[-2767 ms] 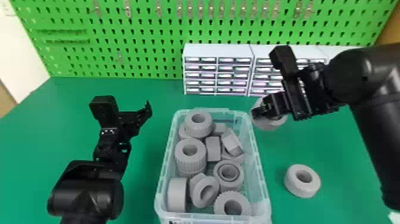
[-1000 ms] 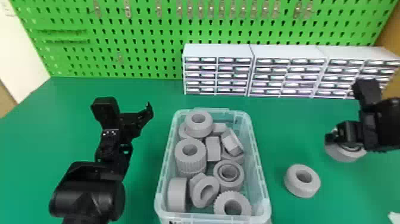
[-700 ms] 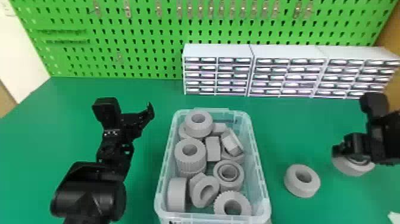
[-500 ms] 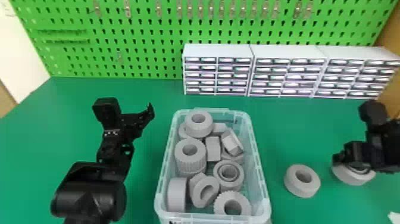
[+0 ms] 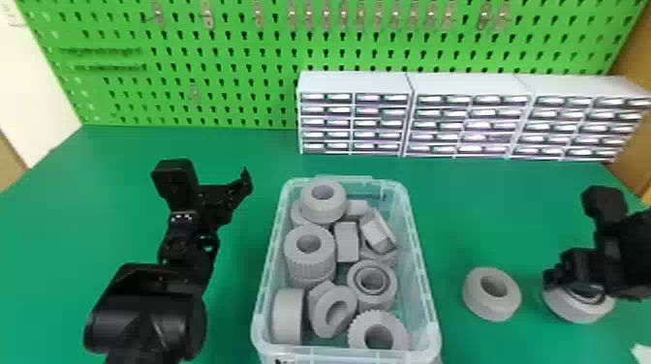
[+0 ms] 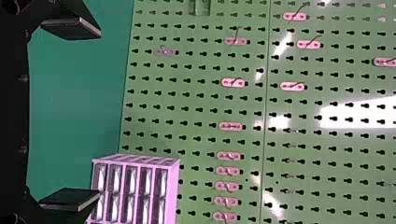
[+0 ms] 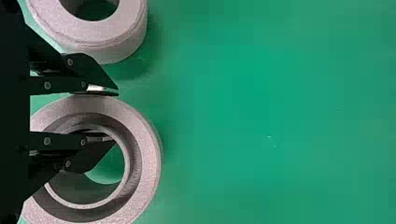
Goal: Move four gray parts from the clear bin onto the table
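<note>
Pinching gray part [image 5: 576, 313], right gripper [image 5: 559, 278] partly hides it; left gripper [image 5: 235, 194] spread.

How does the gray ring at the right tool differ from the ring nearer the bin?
The ring at the right tool has an inner lip; the ring nearer the bin has a plain face. The tool is over the first ring; the second is clear. Both are gray and round-holed.

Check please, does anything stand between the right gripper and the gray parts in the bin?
Yes: on the table, one loose gray part lies between the right gripper and the bin, and the bin's right wall stands before the parts inside. Nothing visible covers the bin, so an approach from above looks free.
</note>
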Controlling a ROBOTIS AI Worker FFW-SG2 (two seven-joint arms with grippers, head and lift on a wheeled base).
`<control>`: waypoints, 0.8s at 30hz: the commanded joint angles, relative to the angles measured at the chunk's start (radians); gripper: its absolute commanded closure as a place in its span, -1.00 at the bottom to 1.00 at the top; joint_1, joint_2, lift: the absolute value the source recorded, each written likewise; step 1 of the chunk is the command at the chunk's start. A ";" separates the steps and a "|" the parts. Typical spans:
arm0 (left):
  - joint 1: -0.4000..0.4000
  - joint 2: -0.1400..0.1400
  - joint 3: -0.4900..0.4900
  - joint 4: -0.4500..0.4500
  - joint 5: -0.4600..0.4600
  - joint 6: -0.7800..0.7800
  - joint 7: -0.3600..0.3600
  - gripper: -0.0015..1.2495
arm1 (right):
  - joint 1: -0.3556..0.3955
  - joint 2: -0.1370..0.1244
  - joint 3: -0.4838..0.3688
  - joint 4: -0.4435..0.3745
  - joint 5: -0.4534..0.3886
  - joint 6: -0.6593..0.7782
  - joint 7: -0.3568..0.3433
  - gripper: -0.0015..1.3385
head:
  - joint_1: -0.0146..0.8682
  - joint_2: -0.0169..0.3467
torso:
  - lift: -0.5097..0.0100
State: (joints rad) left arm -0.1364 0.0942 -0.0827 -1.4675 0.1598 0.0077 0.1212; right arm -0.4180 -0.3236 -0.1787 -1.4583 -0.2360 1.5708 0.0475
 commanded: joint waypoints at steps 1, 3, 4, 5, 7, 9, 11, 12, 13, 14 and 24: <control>0.000 -0.002 0.000 0.001 0.001 -0.002 0.000 -0.86 | 0.004 0.003 0.004 0.013 0.001 0.001 0.000 0.62 | 0.60 -0.51 | 0.76; 0.000 -0.002 0.000 0.001 0.001 -0.002 0.000 -0.86 | 0.005 0.005 0.005 0.016 0.001 0.001 0.000 0.62 | 0.60 -0.51 | 0.76; 0.000 -0.004 0.000 0.001 0.001 -0.002 0.000 -0.86 | 0.005 0.005 0.005 0.018 0.000 0.001 0.000 0.62 | 0.60 -0.51 | 0.76; 0.000 -0.004 0.000 0.001 0.001 -0.002 0.000 -0.86 | 0.005 0.006 0.005 0.019 0.000 0.001 0.000 0.62 | 0.60 -0.51 | 0.76; 0.000 -0.004 0.000 0.001 0.001 -0.002 0.002 -0.86 | 0.005 0.008 0.010 0.023 0.000 0.001 0.000 0.62 | 0.60 -0.51 | 0.76; 0.000 -0.005 0.000 0.001 0.001 -0.002 0.000 -0.86 | 0.005 0.008 0.013 0.023 0.000 0.001 0.000 0.62 | 0.60 -0.51 | 0.76; 0.000 -0.005 0.000 0.003 0.001 -0.002 0.002 -0.86 | 0.005 0.009 0.015 0.026 0.000 0.001 0.000 0.62 | 0.60 -0.51 | 0.76; 0.000 -0.007 0.000 0.003 0.001 -0.002 0.000 -0.86 | 0.005 0.009 0.018 0.027 0.000 0.001 0.000 0.62 | 0.60 -0.51 | 0.76; 0.000 -0.007 0.000 0.003 0.001 -0.002 0.002 -0.86 | 0.004 0.011 0.019 0.029 0.000 0.001 0.000 0.62 | 0.60 -0.51 | 0.76; 0.000 -0.007 0.000 0.003 0.001 -0.002 0.002 -0.86 | 0.004 0.011 0.021 0.030 0.000 0.001 0.000 0.62 | 0.60 -0.51 | 0.76; 0.000 -0.007 0.001 0.003 0.001 -0.003 0.000 -0.86 | 0.002 0.012 0.031 0.038 0.000 0.001 0.000 0.51 | 0.60 -0.51 | 0.76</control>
State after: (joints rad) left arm -0.1365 0.0874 -0.0814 -1.4649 0.1611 0.0048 0.1215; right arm -0.4151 -0.3115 -0.1491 -1.4229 -0.2362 1.5708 0.0475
